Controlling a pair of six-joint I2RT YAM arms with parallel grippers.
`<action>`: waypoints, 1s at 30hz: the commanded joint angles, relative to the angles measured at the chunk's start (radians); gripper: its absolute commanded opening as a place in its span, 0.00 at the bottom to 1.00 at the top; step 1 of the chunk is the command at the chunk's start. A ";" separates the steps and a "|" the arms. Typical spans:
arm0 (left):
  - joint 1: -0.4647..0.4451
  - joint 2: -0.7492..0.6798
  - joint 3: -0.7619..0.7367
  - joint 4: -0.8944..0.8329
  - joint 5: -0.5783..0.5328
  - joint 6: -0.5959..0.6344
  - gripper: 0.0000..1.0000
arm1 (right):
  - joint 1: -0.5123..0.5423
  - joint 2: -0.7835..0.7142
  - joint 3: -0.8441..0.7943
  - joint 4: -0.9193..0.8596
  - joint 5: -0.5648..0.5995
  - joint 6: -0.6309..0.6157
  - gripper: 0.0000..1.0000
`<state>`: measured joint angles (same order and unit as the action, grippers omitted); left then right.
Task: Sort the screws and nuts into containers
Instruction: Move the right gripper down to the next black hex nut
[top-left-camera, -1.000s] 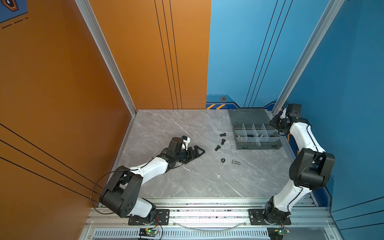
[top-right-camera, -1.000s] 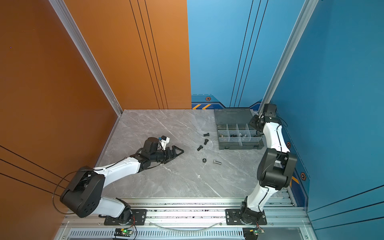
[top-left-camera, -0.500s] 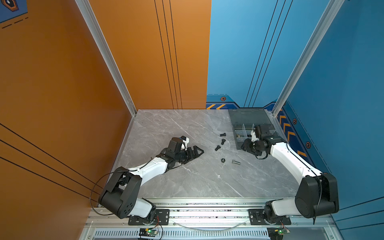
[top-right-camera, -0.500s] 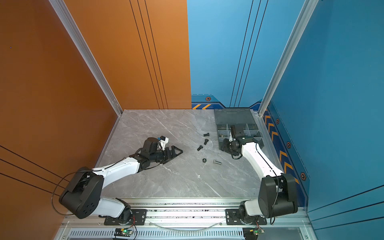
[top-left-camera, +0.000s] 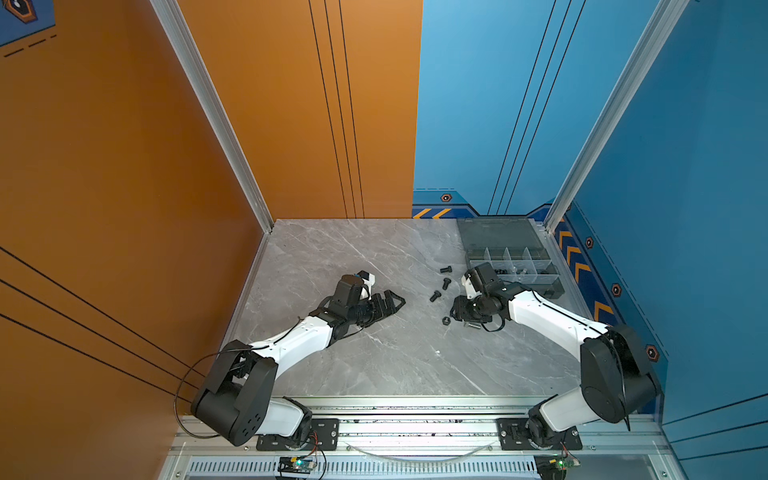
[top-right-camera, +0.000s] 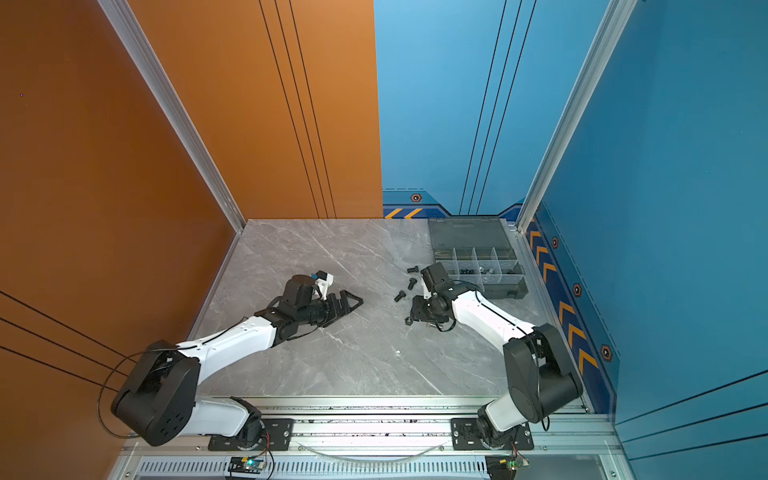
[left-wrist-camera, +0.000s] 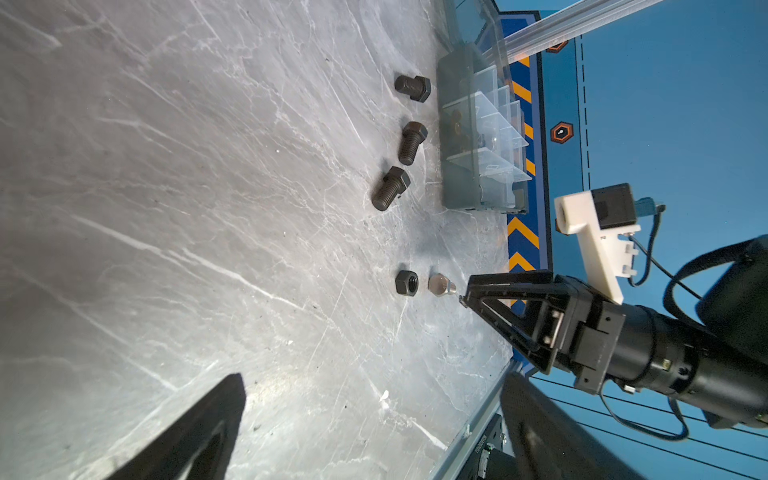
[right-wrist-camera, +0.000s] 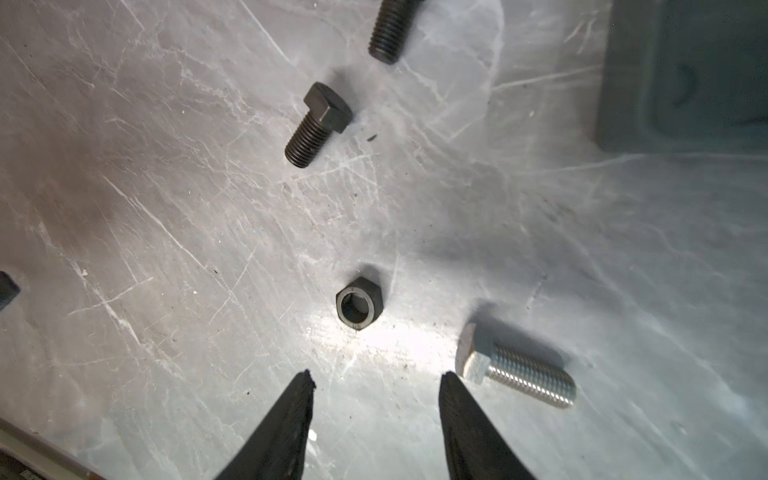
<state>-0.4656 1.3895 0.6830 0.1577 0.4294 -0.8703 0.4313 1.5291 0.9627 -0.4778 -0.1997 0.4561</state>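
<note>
The right gripper (right-wrist-camera: 376, 382) is held parted and empty before the black hex nut (right-wrist-camera: 359, 303). The nut should be straddled squarely, the adjacent silver bolt (right-wrist-camera: 515, 370) left untouched.

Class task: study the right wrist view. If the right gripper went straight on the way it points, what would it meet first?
Probably the black hex nut, lying just ahead of the open right gripper, in line with its gap. The silver bolt close beside might be grazed; depth is unclear.
</note>
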 joint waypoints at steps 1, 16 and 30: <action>-0.004 -0.036 -0.029 -0.029 -0.043 -0.005 0.98 | 0.013 0.031 0.025 0.060 0.041 -0.037 0.53; -0.016 -0.038 -0.030 -0.048 -0.063 -0.005 0.98 | 0.109 0.167 0.057 0.116 0.132 0.000 0.53; -0.016 -0.033 -0.033 -0.043 -0.064 -0.004 0.98 | 0.144 0.234 0.093 0.083 0.192 -0.004 0.49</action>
<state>-0.4732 1.3579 0.6601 0.1299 0.3809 -0.8738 0.5655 1.7504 1.0290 -0.3733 -0.0452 0.4458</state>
